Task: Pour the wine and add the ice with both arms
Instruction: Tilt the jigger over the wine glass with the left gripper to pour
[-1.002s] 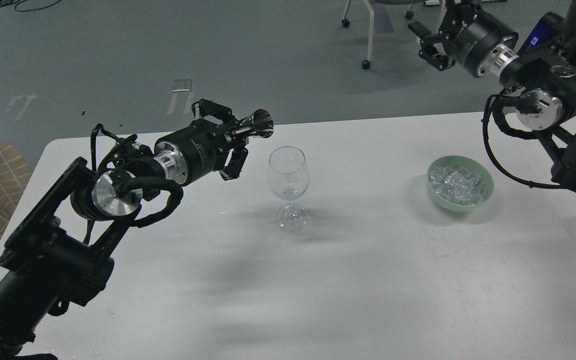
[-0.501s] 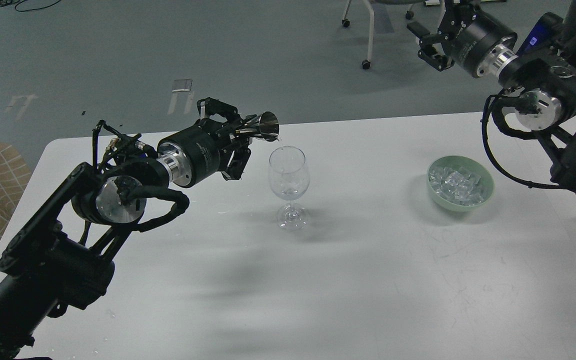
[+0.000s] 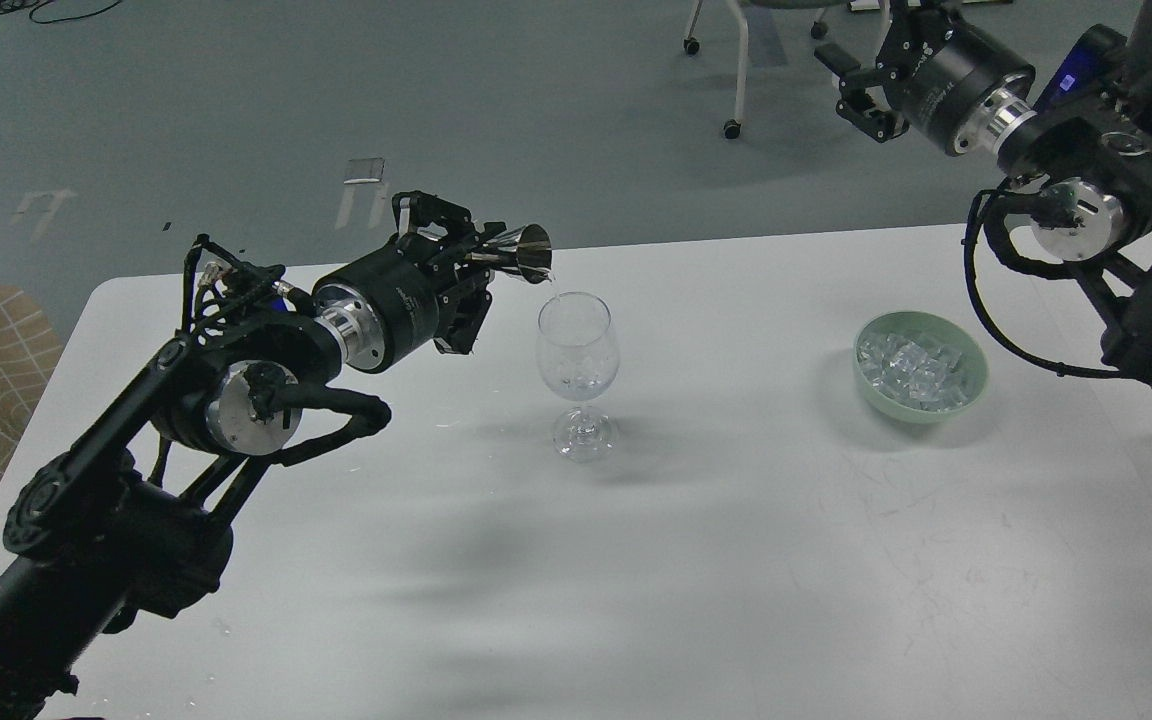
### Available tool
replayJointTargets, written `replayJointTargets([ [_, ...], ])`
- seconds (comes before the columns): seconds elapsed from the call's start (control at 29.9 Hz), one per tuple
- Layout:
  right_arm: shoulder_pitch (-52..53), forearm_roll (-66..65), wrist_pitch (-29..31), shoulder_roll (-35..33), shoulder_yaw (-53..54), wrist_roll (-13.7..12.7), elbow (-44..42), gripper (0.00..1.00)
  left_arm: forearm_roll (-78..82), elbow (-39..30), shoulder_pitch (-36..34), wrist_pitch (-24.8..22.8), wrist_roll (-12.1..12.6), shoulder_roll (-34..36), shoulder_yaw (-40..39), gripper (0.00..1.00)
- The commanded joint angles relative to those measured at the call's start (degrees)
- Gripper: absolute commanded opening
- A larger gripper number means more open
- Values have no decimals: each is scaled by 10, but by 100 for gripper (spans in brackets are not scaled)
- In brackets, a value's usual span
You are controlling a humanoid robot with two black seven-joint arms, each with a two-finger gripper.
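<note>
— Jaws first: how are they set?

— Fingers of the left gripper [image 3: 484, 258] are closed on a small metal jigger [image 3: 526, 253], which is held tipped on its side, its mouth turned toward the wine glass [image 3: 577, 372]. The right gripper [image 3: 854, 88] is raised well above the far right of the table [image 3: 736, 560], and its jaws are open and empty.

— And the wine?

— A thin clear trickle of wine [image 3: 553, 286] is seen at the jigger's lip, just above the glass's rim. Whether any liquid is gathered in the bowl of the glass cannot be made out.

— Where is the glass placed?

— It is stood upright near the middle of the white table, just right of the left gripper.

— The ice?

— The ice [image 3: 911, 368] is heaped as clear cubes in a pale green bowl [image 3: 974, 385], which is set well to the right of the glass, below the right arm [image 3: 1116, 200]. The left arm [image 3: 186, 420] is stretched in from the lower left corner.
</note>
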Motion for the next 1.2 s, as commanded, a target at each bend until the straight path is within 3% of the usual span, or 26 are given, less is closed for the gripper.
replayJointTargets([
  [0.0, 0, -1, 0, 0, 0, 1, -1, 100, 27, -6, -2, 0, 0, 4, 20, 0],
  [0.94, 0, -1, 0, 0, 1, 2, -4, 100, 256, -45, -12, -2, 0, 9, 76, 0],
  [1.17, 0, -1, 0, 0, 1, 2, -4, 100, 352, -48, -45, -9, 0, 26, 132, 1],
])
